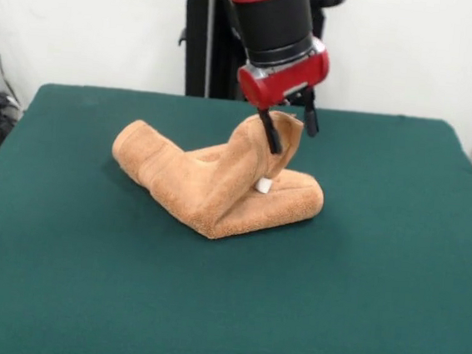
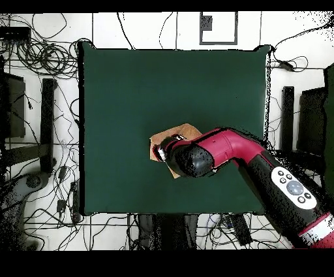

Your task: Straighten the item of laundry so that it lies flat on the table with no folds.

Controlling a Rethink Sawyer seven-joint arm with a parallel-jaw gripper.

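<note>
The orange-tan towel [image 1: 219,184] lies crumpled in the middle of the green table [image 1: 67,278]. One end is rolled out to the left and another lobe lies to the right. Its middle is pulled up into a peak. My gripper [image 1: 294,141] stands at that peak, with one black finger [image 1: 271,134] in front of the raised cloth and the other at its right edge, open around the fold. A small white tag [image 1: 263,185] hangs below the peak. In the overhead view the arm covers most of the towel [image 2: 186,132]; only its edges show around the gripper [image 2: 161,150].
The table [image 2: 130,78] spreads wide on all sides of the towel. The robot's pedestal [image 1: 206,49] stands behind the table's far edge. Cables and stands [image 2: 45,117] lie on the floor around the table.
</note>
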